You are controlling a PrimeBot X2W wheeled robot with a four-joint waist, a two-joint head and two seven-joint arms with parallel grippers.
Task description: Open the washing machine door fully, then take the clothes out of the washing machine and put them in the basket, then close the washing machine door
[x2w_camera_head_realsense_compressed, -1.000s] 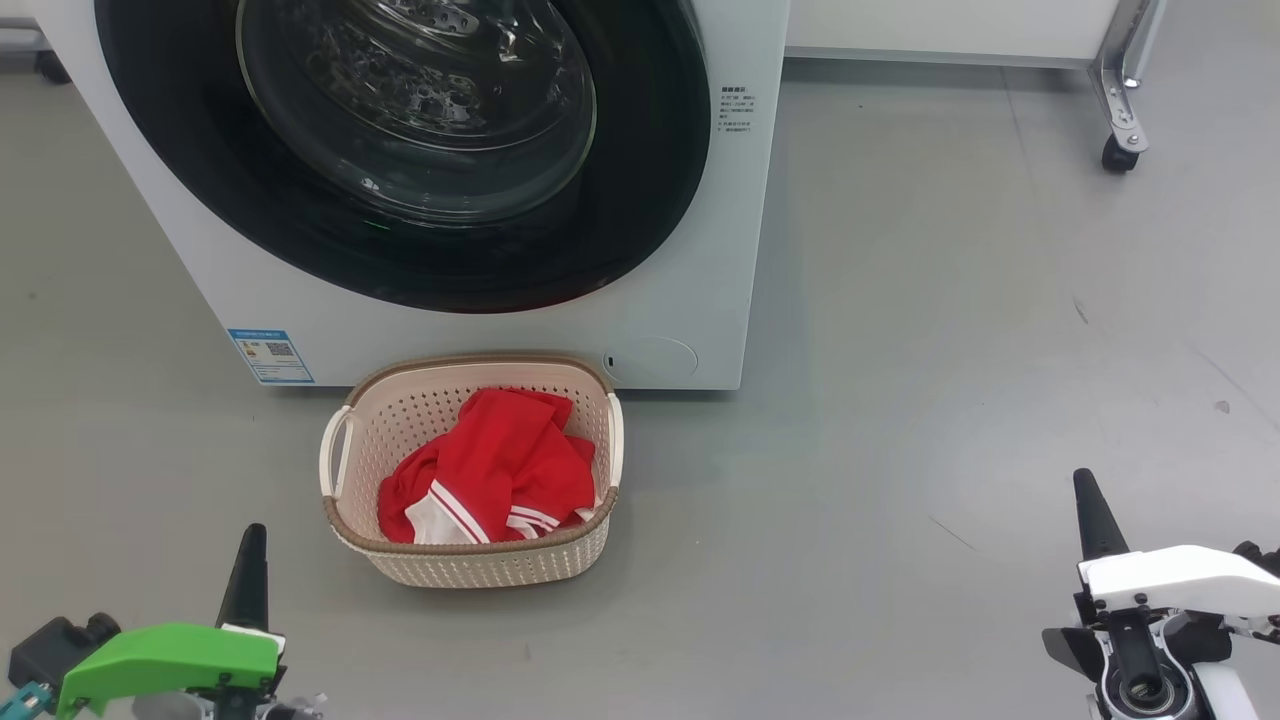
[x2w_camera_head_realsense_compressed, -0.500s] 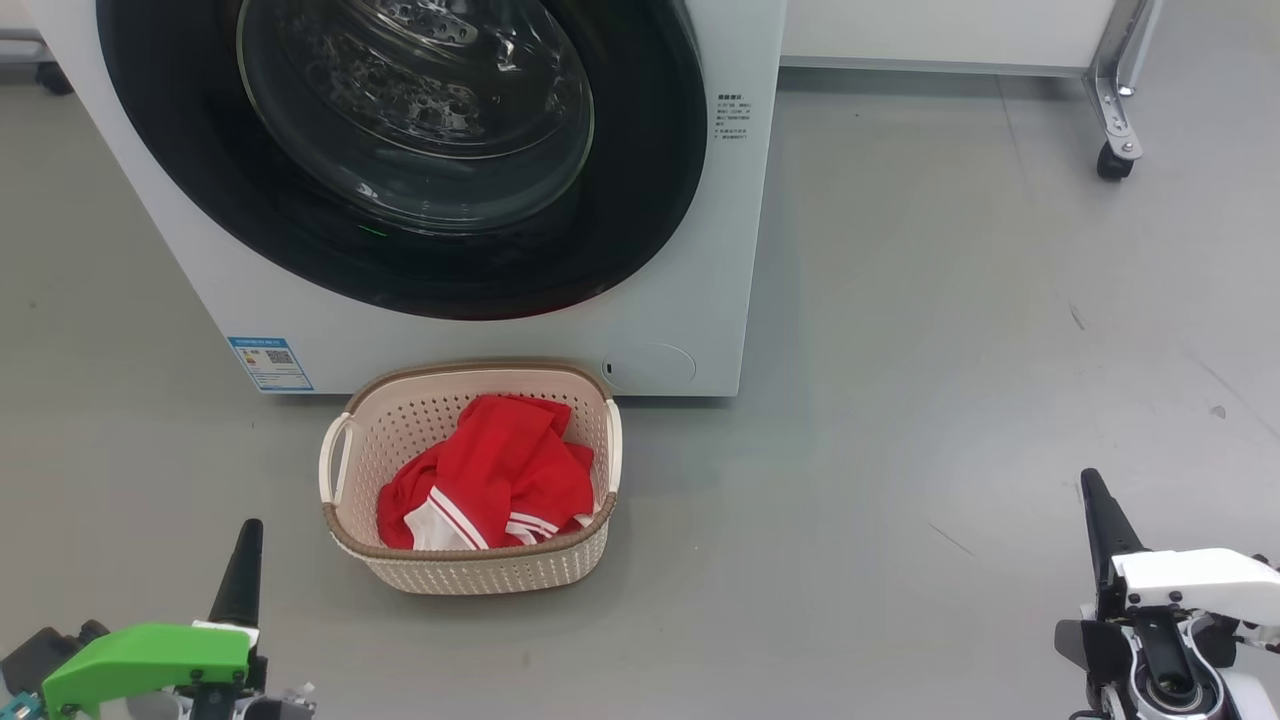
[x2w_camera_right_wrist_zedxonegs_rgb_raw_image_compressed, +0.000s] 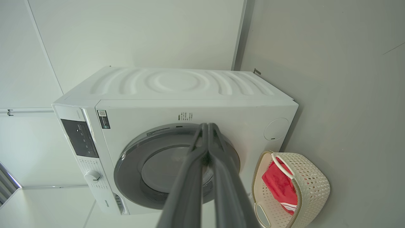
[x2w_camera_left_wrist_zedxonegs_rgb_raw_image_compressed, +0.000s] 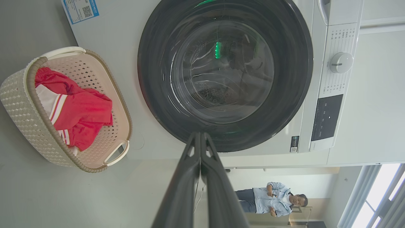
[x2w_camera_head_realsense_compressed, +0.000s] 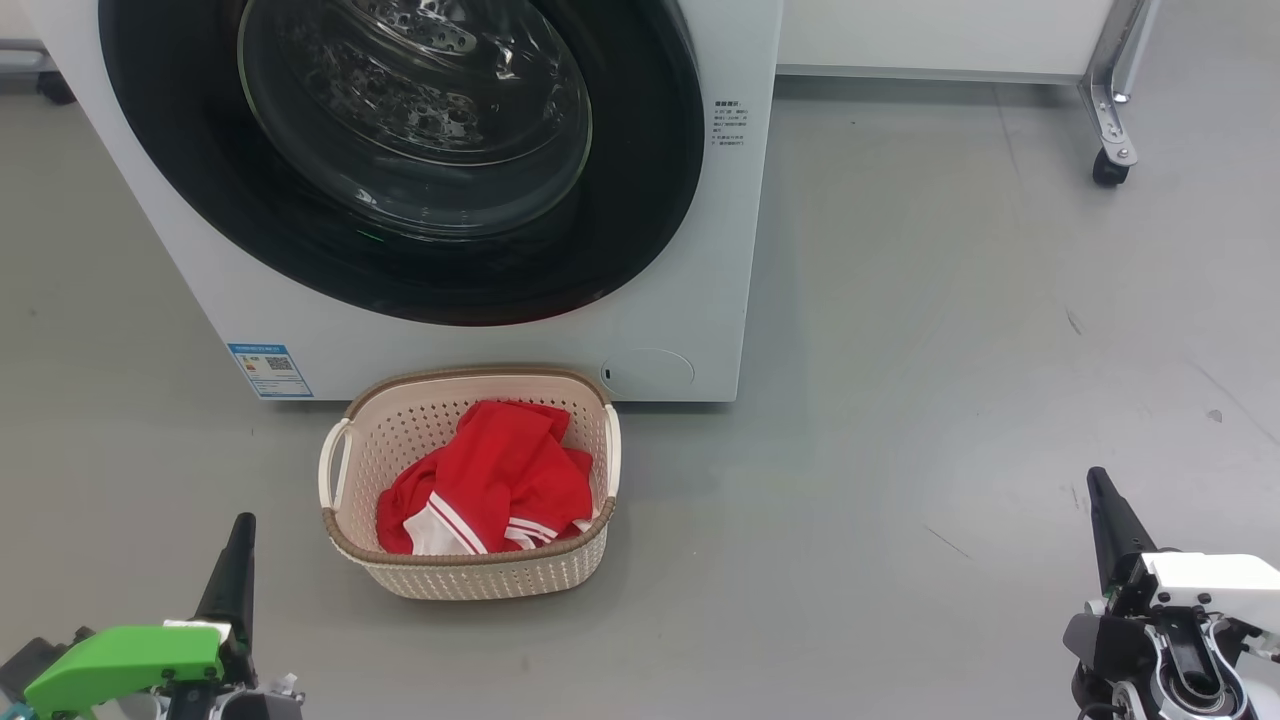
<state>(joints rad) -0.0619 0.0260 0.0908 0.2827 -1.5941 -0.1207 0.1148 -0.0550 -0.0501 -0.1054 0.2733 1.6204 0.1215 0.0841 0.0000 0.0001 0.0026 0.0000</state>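
Basket (x2w_camera_head_realsense_compressed: 470,580) one, washing machine (x2w_camera_head_realsense_compressed: 722,260) one

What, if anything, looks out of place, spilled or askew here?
Nothing stands out: the washing machine door sits shut against the front, and the red clothes lie bunched inside the basket, which stands upright.

The washing machine door (x2w_camera_head_realsense_compressed: 450,290) runs off the top edge; the blue label (x2w_camera_head_realsense_compressed: 268,370) is unreadably small

grey floor (x2w_camera_head_realsense_compressed: 950,350), washing machine (x2w_camera_head_realsense_compressed: 690,290), basket (x2w_camera_head_realsense_compressed: 470,578)
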